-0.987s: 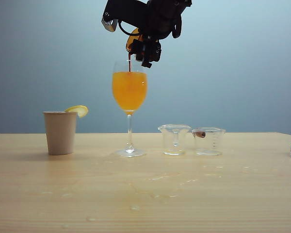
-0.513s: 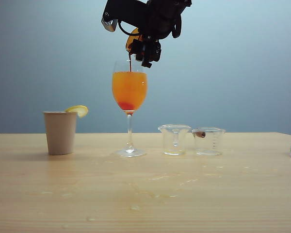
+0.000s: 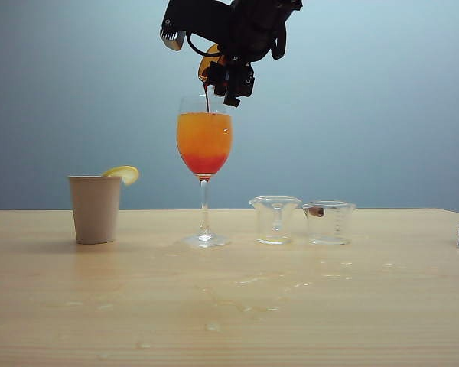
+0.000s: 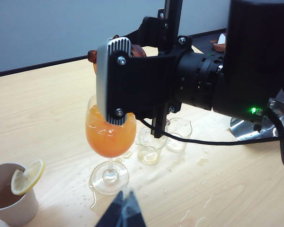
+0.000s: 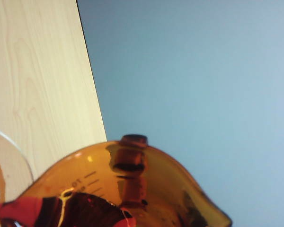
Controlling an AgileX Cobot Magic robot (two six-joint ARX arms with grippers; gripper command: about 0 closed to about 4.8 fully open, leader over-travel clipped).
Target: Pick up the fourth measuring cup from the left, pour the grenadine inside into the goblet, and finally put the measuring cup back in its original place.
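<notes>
Right gripper (image 3: 228,80): I see it clamped on the fourth measuring cup (image 3: 209,65), tipped above the goblet (image 3: 204,145); its fingers are mostly masked by black housing.
Grenadine (image 3: 206,97): a thin dark stream falls into the goblet, with a red layer under the orange juice (image 3: 204,134).
Left gripper (image 4: 123,215): only dark tips cut off at the frame edge, near the goblet's foot; I cannot tell how its jaws stand.
Surface (image 3: 229,306): paper cup (image 3: 96,208) with lemon slice (image 3: 122,174), and two clear measuring cups (image 3: 275,219) right of the goblet.
Right wrist view: the amber cup wall fills its lower part, so the gripper is unseen there.
</notes>
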